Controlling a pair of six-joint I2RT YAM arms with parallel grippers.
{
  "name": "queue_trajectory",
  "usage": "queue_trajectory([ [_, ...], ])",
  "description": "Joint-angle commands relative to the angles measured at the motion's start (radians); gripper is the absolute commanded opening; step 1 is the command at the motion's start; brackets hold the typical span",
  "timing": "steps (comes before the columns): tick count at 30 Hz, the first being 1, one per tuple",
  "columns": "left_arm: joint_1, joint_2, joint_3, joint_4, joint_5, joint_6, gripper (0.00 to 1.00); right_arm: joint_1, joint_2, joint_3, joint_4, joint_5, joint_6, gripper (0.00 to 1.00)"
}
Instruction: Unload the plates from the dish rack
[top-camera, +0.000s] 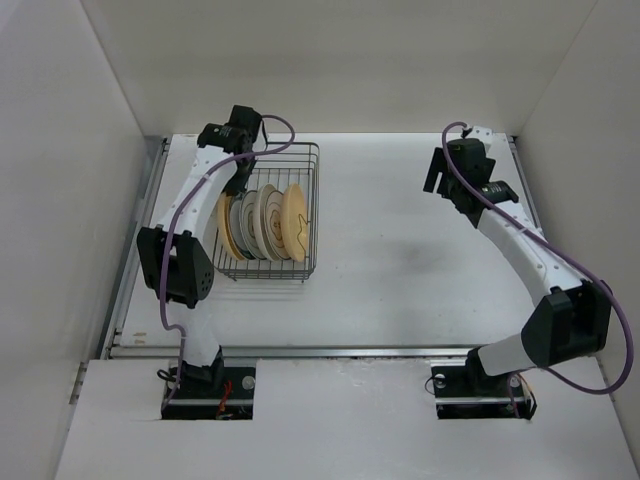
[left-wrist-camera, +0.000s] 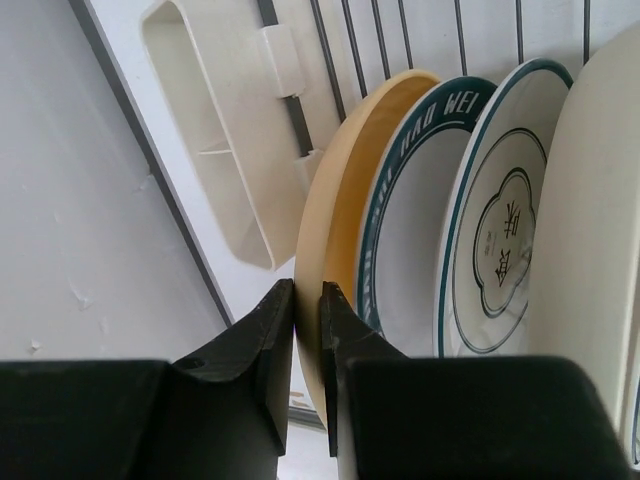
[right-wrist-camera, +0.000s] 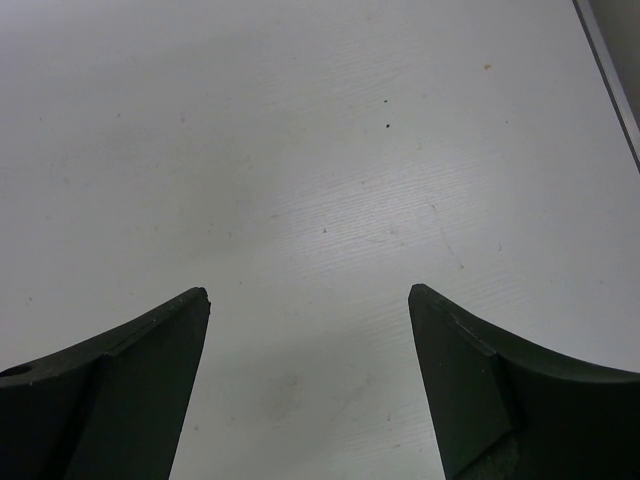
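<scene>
The dark wire dish rack (top-camera: 312, 205) stands at the back left and holds several plates on edge. The leftmost is tan (top-camera: 226, 230), white ringed ones (top-camera: 262, 222) stand in the middle, and a tan one (top-camera: 293, 222) is at the right. My left gripper (top-camera: 238, 185) reaches down into the rack's left side. In the left wrist view it (left-wrist-camera: 308, 300) is shut on the rim of the leftmost tan plate (left-wrist-camera: 345, 190), one finger on each face. White plates with dark rim rings (left-wrist-camera: 410, 240) (left-wrist-camera: 495, 240) stand beside it. My right gripper (right-wrist-camera: 308, 295) is open and empty over bare table, also in the top view (top-camera: 436, 172).
A cream plastic caddy (left-wrist-camera: 215, 150) hangs on the rack's wire wall (left-wrist-camera: 335, 70), just left of the gripped plate. White walls enclose the table on three sides. The white tabletop (top-camera: 400, 260) lies between the rack and the right arm.
</scene>
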Motion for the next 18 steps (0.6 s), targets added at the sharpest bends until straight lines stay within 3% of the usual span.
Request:
queue_trajectory([
  [1, -0.006, -0.008, 0.039, -0.054, 0.02, -0.033, 0.0, 0.017, -0.023, 0.005, 0.033, 0.026, -0.009, 0.86],
  [8, -0.039, -0.008, 0.133, -0.063, -0.123, -0.018, 0.0, 0.035, -0.003, 0.034, 0.013, 0.046, -0.018, 0.86],
  [13, -0.098, -0.059, 0.173, 0.05, -0.353, 0.078, 0.0, 0.044, 0.006, 0.052, 0.004, 0.066, -0.018, 0.86],
  [18, -0.128, -0.094, 0.154, 0.165, -0.453, 0.154, 0.0, 0.064, 0.006, 0.061, -0.005, 0.084, -0.018, 0.86],
])
